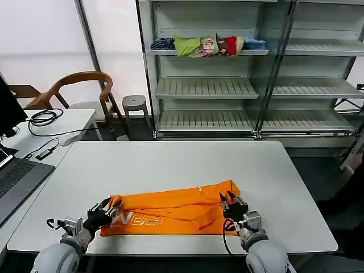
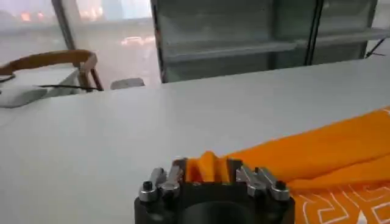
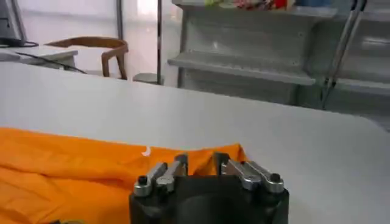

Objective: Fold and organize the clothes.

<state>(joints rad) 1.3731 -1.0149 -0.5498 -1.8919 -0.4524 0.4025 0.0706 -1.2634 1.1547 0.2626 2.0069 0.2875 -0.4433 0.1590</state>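
The clothes are one bright orange T-shirt [image 1: 170,210] lying partly folded along the near edge of the white table [image 1: 170,165], white lettering showing at its near left. My left gripper [image 1: 110,208] is shut on a bunched fold at the shirt's left end; orange cloth [image 2: 207,167] stands pinched between its fingers [image 2: 178,169]. My right gripper [image 1: 231,201] is shut on the shirt's right end, with a fold of the shirt [image 3: 198,159] held between its fingers [image 3: 180,163].
A metal shelf unit [image 1: 250,68] stands behind the table with a multicoloured bundle of garments [image 1: 207,45] on an upper shelf. A side desk with a laptop [image 1: 17,179] and cables lies at the left, beside a wooden chair [image 1: 79,85] and a stool [image 1: 134,103].
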